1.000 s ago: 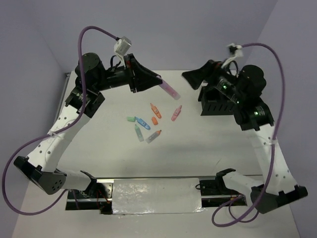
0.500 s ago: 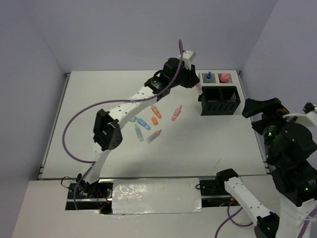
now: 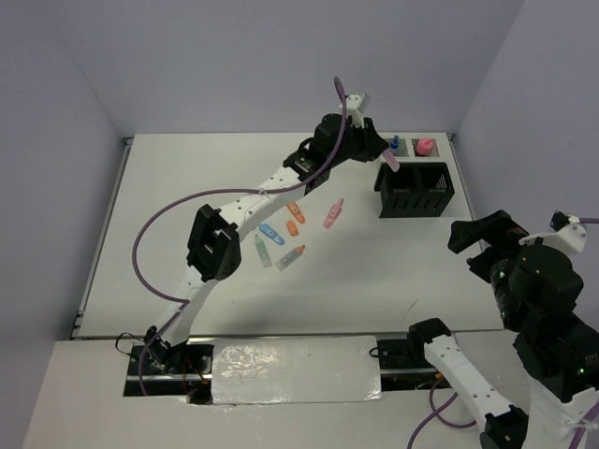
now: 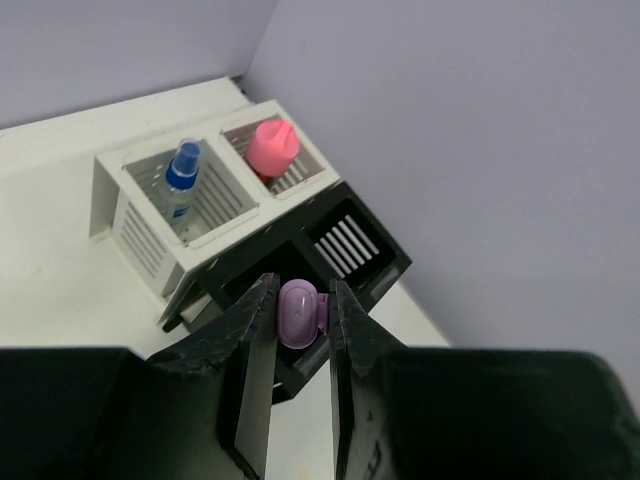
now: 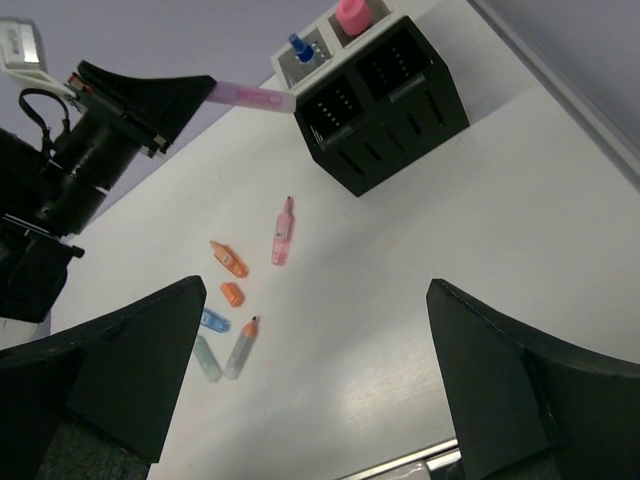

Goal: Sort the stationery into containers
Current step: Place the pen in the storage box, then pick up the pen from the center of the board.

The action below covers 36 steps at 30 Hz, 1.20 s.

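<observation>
— Shifted since a moment ago?
— Left gripper went farther right; right gripper drew back, jaws wide apart, empty.
— Smaller entries?
— Black organiser, white tray behind. Purple marker was clamped in the left gripper, above the organiser's left end.

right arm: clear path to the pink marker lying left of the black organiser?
Probably yes. The right tool is open and empty, and the pink marker lies alone on bare table. The left tool, holding a purple marker, hangs over the black organiser beyond it, so the approach looks free.
</observation>
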Available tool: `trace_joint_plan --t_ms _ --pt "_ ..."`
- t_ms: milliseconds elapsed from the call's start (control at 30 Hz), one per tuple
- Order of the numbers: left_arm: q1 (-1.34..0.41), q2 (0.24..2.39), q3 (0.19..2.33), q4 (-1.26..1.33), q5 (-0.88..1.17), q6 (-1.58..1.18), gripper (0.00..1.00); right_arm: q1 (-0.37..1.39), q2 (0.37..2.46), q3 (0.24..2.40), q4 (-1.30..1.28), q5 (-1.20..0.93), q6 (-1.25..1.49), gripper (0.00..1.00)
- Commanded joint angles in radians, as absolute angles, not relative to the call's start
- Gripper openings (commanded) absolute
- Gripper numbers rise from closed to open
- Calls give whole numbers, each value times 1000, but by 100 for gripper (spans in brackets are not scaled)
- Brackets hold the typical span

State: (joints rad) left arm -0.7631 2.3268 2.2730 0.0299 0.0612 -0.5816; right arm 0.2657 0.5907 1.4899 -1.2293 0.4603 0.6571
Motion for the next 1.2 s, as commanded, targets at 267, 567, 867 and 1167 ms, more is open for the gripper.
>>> trace_joint_plan --t_ms 267,567,867,1167 --pt "-792 2390 2318 161 22 -630 8 267 588 1511 -1252 413 646 100" --pt "-792 2425 2333 138 71 -657 55 265 606 1480 -1192 371 614 100" --pt "-764 2243 2333 59 37 -615 99 267 661 1369 -1011 305 552 100" --pt "-549 1576 1822 -572 -213 -545 99 270 874 1026 -333 66 534 100"
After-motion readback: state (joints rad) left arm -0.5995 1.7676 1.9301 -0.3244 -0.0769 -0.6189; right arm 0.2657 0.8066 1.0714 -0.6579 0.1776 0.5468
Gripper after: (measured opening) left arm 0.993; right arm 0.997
